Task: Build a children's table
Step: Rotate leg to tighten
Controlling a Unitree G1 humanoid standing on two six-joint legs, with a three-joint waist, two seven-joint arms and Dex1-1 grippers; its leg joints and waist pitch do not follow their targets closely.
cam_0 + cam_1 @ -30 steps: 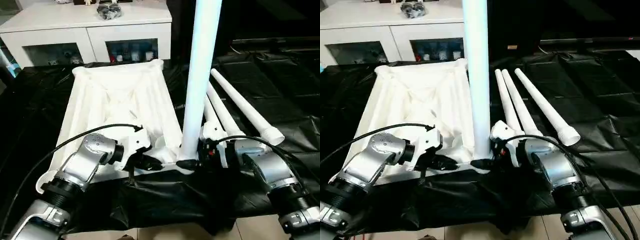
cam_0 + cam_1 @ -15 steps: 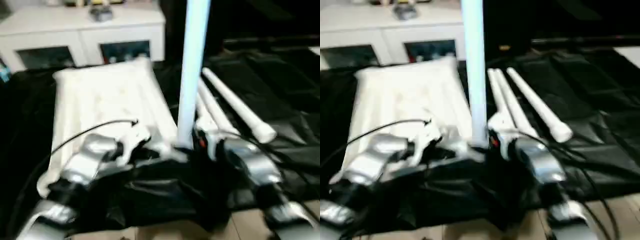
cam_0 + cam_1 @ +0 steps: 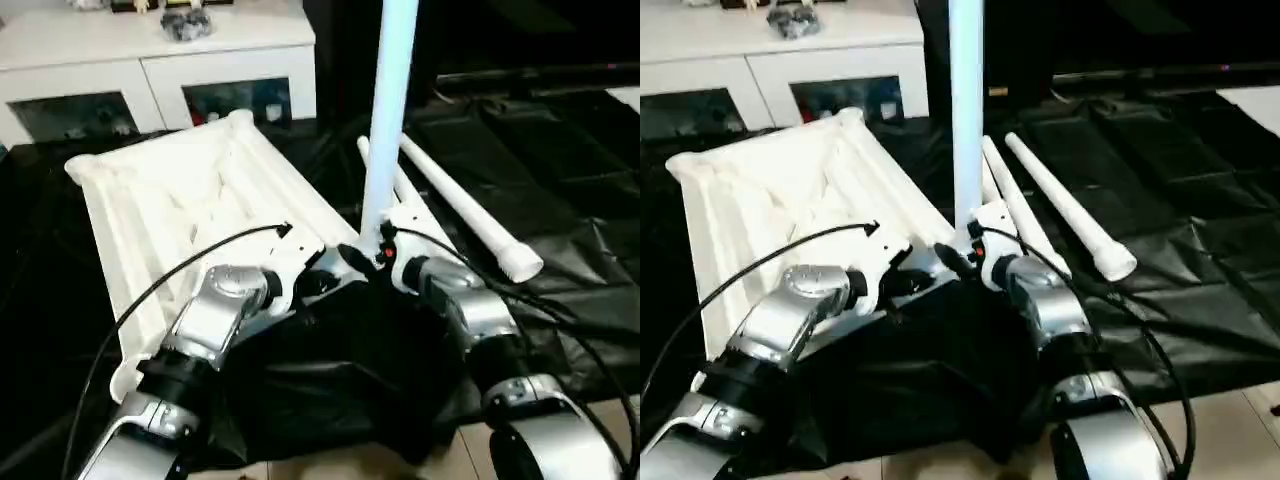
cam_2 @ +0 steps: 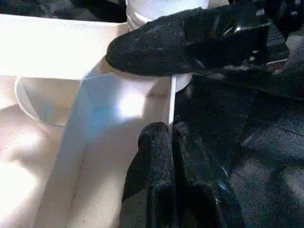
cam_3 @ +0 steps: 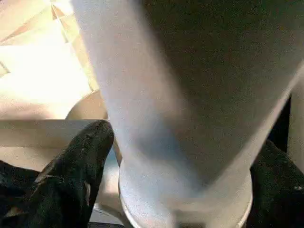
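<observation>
We see tabletop [image 3: 180,200] upside down on desk [image 3: 560,150]. Left gripper [image 4: 171,130] pinched on its rim; right gripper [image 5: 180,180] straddles upright leg [image 3: 385,130] base. Hollow plastic, light, stiff, slick: hold low.

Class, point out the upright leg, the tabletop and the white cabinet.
upright leg [image 3: 385,130], left eye view, mid shaft.
tabletop [image 3: 150,215], left eye view, ribbed underside.
white cabinet [image 3: 100,75], left eye view, front panel.
</observation>
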